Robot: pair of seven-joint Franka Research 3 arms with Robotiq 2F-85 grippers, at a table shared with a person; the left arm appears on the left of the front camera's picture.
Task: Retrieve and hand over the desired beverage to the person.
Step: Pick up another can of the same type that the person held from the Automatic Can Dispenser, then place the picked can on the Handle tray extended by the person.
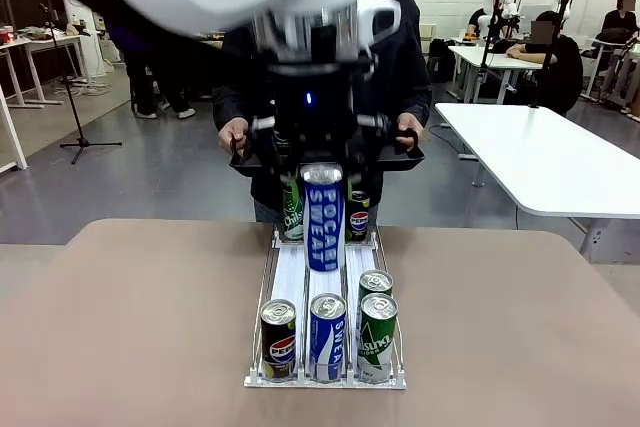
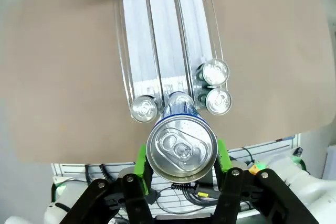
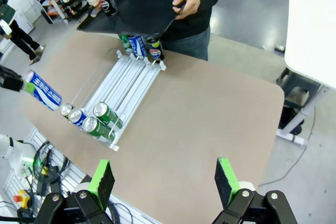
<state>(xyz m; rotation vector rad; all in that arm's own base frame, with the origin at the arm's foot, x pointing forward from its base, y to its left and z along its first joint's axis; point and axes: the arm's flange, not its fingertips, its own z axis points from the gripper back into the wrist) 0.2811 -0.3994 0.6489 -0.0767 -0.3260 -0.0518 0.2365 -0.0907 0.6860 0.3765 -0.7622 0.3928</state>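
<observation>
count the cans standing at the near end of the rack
4: a black cola can in the left lane, a blue can in the middle, and two green cans in the right lane, one behind the other.

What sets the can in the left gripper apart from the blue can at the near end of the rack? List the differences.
The Pocari Sweat can is clamped in the left gripper and hangs above the rack; the blue rack can stands free in the middle lane. The two look like the same kind of can. In the right wrist view the held can is tilted while the rack can sits in its lane. Both are blue and white, unopened.
</observation>
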